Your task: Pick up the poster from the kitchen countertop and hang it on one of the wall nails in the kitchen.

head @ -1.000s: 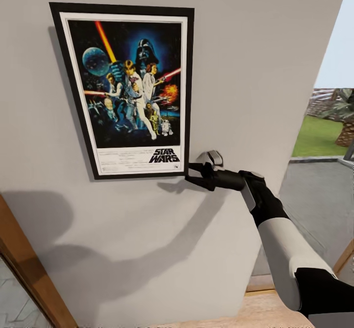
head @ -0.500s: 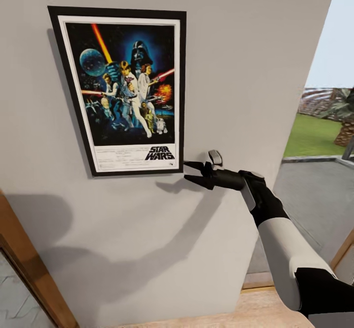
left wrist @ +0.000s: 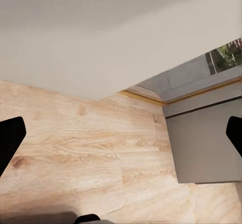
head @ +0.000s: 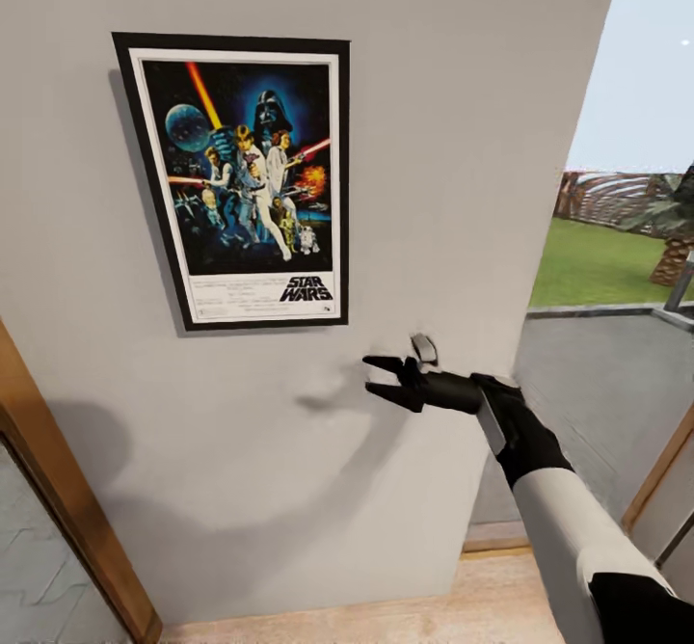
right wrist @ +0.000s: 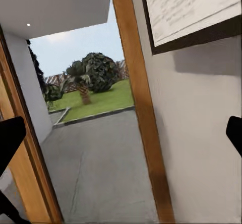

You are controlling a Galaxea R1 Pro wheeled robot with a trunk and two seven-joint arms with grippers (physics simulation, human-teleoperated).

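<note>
The Star Wars poster (head: 241,181) hangs flat and upright on the grey wall (head: 434,94), black frame and white border showing whole. My right gripper (head: 382,377) stands open below and to the right of the poster's lower corner, apart from it, nothing between its fingers. The right wrist view catches the poster's lower edge (right wrist: 194,12) with the two fingertips (right wrist: 10,136) spread wide at the sides. My left gripper's fingertips (left wrist: 10,138) are wide apart over the wood floor (left wrist: 85,148), holding nothing. The kitchen countertop is out of view.
A wooden door frame (head: 67,509) runs down the wall's left side. To the right, an opening looks onto a grey terrace (head: 607,374) and lawn (head: 598,263). A small grey fitting (head: 423,346) sits on the right gripper.
My right gripper has let go of the poster's lower right corner, opened and drawn back down and away. The poster stays on the wall. The head view has shifted.
</note>
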